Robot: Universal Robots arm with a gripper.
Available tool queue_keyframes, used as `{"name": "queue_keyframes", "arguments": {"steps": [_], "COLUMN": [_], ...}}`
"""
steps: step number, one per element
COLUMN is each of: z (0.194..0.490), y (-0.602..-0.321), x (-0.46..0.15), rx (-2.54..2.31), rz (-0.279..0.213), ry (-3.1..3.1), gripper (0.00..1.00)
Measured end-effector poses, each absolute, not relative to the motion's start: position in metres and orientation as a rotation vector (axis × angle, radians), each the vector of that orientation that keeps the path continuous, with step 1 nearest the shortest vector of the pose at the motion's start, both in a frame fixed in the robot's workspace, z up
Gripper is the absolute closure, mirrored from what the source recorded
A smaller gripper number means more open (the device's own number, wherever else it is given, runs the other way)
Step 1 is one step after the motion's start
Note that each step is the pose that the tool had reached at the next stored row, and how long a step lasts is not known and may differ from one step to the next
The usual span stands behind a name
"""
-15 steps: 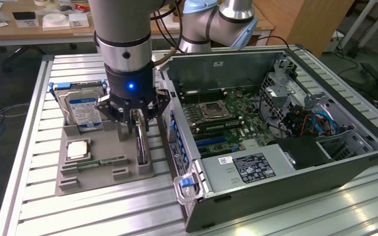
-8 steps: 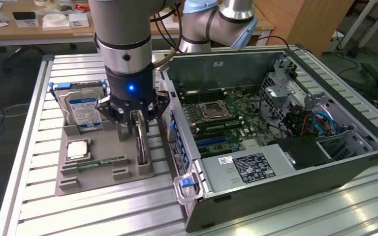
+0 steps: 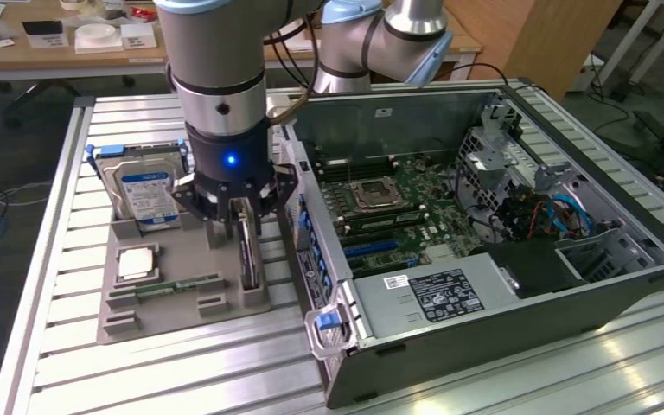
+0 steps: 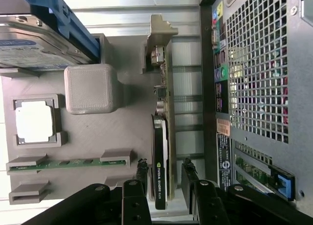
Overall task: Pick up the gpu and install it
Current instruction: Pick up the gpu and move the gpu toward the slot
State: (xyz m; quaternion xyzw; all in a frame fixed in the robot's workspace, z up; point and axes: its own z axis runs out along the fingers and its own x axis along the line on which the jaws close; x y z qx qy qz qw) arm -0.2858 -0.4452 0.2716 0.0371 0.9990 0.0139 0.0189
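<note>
The gpu [image 4: 160, 159] stands on edge in a slot of the grey holder [image 4: 127, 117], showing its black cooler with a green logo and its silver bracket [image 4: 159, 39] at the far end. My gripper [image 4: 165, 170] is open and straddles the card, one black finger [image 4: 142, 170] on each side with a small gap to it. In the exterior view my gripper [image 3: 243, 232] hangs straight down over the gpu [image 3: 249, 270], beside the open computer case [image 3: 482, 216].
The grey holder [image 3: 182, 307] also carries a hard drive [image 3: 148, 194], a processor chip [image 3: 136, 259] and a memory stick [image 3: 182, 284]. The case's rear panel [image 4: 259, 78] stands close beside the gpu. Its motherboard [image 3: 390, 207] lies exposed inside.
</note>
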Motion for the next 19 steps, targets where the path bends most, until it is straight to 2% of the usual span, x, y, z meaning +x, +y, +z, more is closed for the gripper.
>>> {"name": "queue_keyframes", "arguments": {"steps": [19], "z": [0.257], "y": [-0.442], "x": [-0.286], "rx": [0.116], "rz": [0.044], "ry": [3.1], "gripper": [0.58]}}
